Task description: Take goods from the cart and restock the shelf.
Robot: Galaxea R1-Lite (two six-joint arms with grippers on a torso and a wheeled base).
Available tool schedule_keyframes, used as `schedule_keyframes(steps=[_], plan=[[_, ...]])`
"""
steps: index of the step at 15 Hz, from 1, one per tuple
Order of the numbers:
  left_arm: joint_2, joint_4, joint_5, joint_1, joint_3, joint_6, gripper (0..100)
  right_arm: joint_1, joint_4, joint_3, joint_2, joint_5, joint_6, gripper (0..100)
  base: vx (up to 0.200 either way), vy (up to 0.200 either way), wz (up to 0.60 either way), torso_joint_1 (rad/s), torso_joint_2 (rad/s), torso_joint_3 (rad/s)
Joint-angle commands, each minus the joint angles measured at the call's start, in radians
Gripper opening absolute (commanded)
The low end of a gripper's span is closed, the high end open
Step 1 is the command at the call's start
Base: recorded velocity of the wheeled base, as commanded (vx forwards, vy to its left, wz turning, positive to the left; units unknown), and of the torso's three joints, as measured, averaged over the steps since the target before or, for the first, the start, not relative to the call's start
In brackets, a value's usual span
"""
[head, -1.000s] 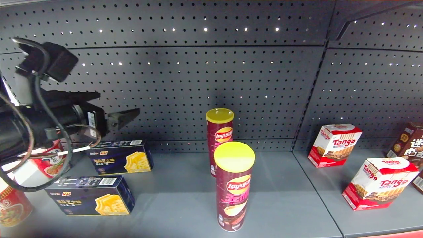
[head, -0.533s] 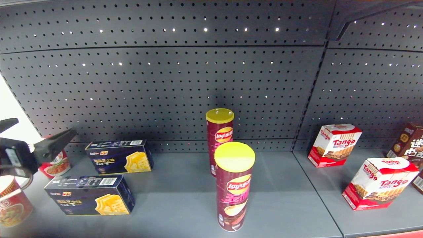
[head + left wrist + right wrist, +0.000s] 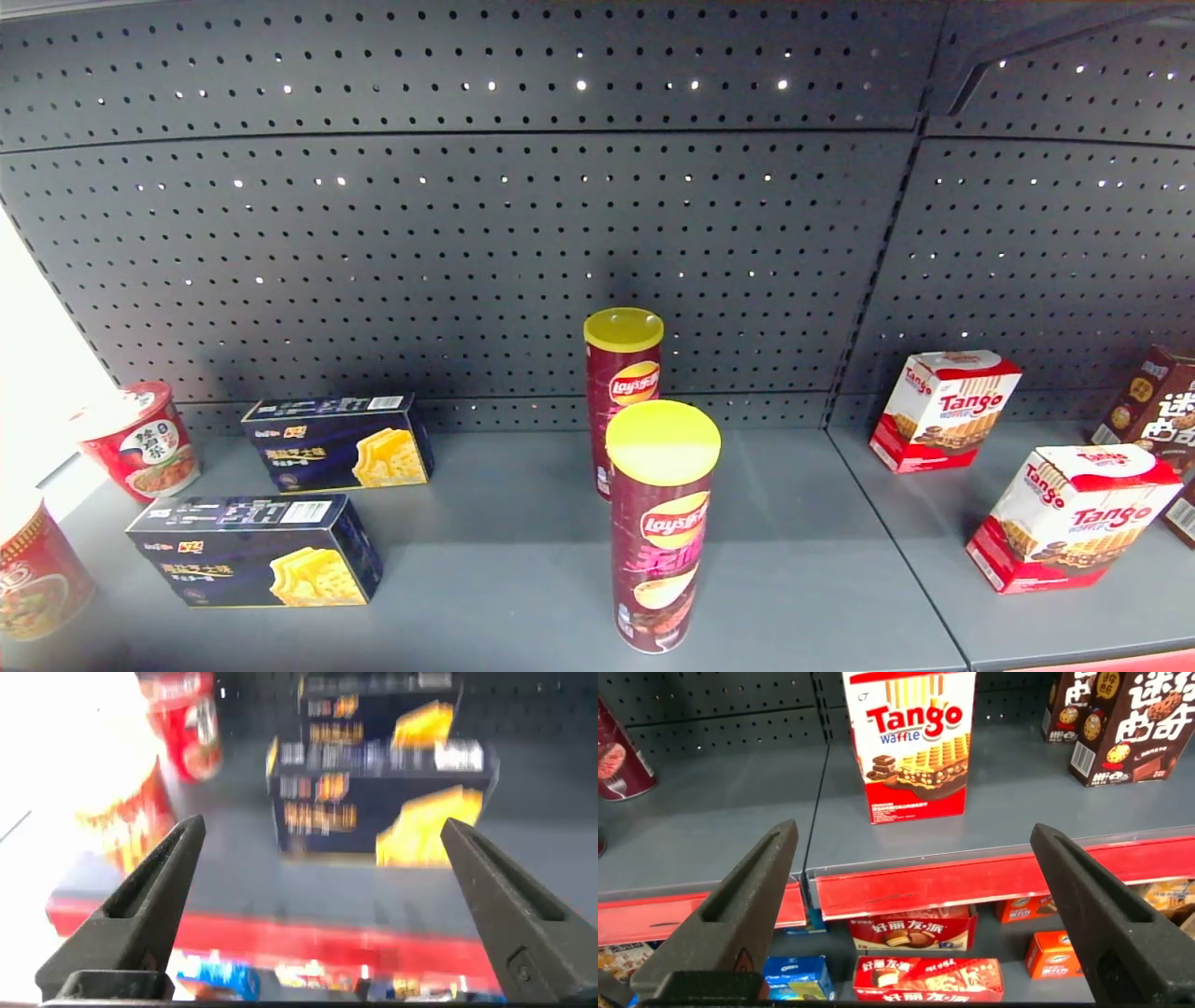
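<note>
Two tall maroon chips cans with yellow lids stand on the grey shelf (image 3: 485, 560), one at the front (image 3: 661, 523) and one behind it (image 3: 623, 392). Two dark blue boxes (image 3: 257, 551) (image 3: 338, 441) lie at the left, with red cups (image 3: 138, 453) beside them. My left gripper (image 3: 322, 826) is open and empty, off the shelf's front edge, facing a dark blue box (image 3: 374, 803) and a red cup (image 3: 187, 728). My right gripper (image 3: 915, 829) is open and empty before a red-and-white wafer box (image 3: 910, 742).
Two wafer boxes (image 3: 943, 406) (image 3: 1074, 527) and brown boxes (image 3: 1153, 401) stand on the right shelf section. A perforated back panel (image 3: 523, 243) closes the rear. Bare shelf lies between the chips cans and the neighbouring boxes. More packets (image 3: 910, 933) sit on the shelf below.
The left arm has drawn back to the left and left the head view, uncovering the red cups. The goods on the shelf have not moved.
</note>
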Motion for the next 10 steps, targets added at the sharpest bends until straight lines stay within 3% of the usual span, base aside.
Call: schedule_keyframes(steps=[1,2,3,5,8,10], plan=[[-0.151,0.034,-0.001,0.001,0.048,-0.006,100,0.0,0.0,0.001,0.0,0.0,0.001,100,0.0,0.0,0.0,0.0,0.0,0.0],[-0.203,0.132,-0.004,0.008,0.048,-0.029,100,0.0,0.0,0.001,0.0,0.0,0.001,100,0.0,0.0,0.0,0.0,0.0,0.0],[-0.211,0.143,-0.004,0.009,0.048,-0.029,100,0.0,0.0,0.001,0.0,0.0,-0.001,100,0.0,0.0,0.0,0.0,0.0,0.0],[-0.315,0.261,-0.009,0.024,0.048,-0.026,100,0.0,0.0,0.001,0.0,0.0,0.001,100,0.0,0.0,0.0,0.0,0.0,0.0],[-0.372,0.27,-0.012,0.024,0.047,-0.044,100,0.0,0.0,0.001,0.0,0.0,0.001,100,0.0,0.0,0.0,0.0,0.0,0.0],[-0.457,0.308,-0.084,0.031,0.047,-0.063,100,0.0,0.0,0.001,0.0,0.0,-0.001,100,0.0,0.0,0.0,0.0,0.0,0.0]])
